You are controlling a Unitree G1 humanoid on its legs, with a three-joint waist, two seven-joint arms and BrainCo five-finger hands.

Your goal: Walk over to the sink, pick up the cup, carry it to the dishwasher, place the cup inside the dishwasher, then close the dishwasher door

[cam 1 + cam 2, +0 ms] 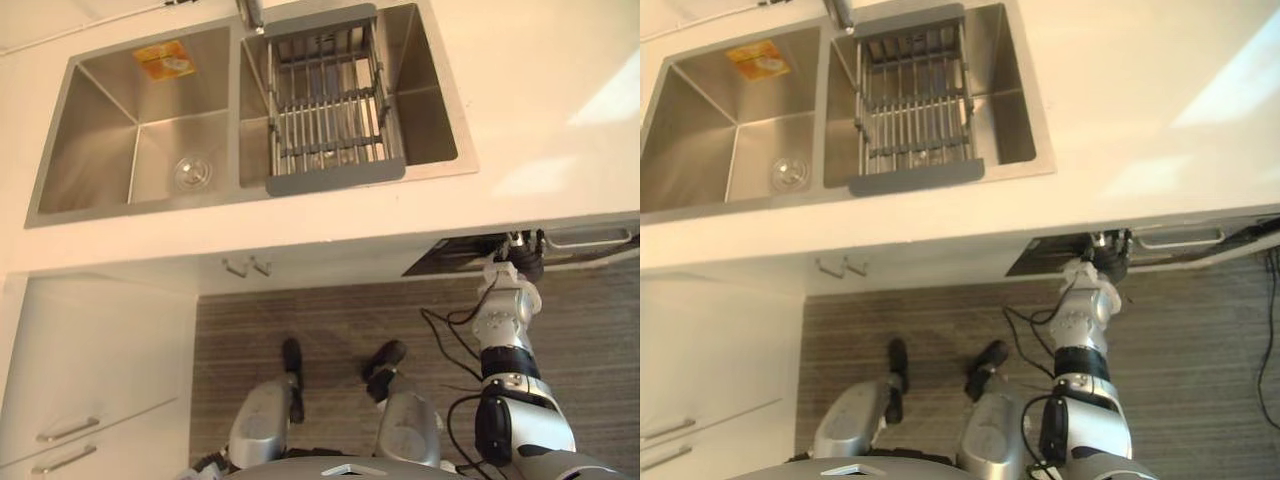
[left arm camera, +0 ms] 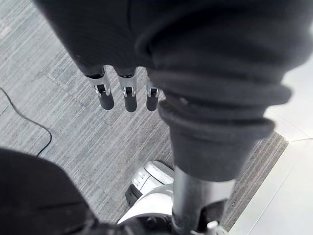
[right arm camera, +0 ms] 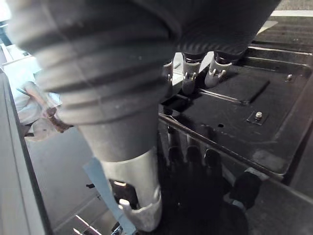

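Holds straight-fingered right hand [image 3: 190,74] at flat black dishwasher door [image 3: 244,132]; probably stiff, hinged, best pushed near edge; hangs left hand [image 2: 128,95] slack, uncurled

Silver, dark-tipped left hand [image 2: 129,98] hangs down, fingers straight, empty. Silver-grey right arm [image 1: 508,345] stretched forward; right hand [image 3: 190,78] fingers extended, holding nothing.
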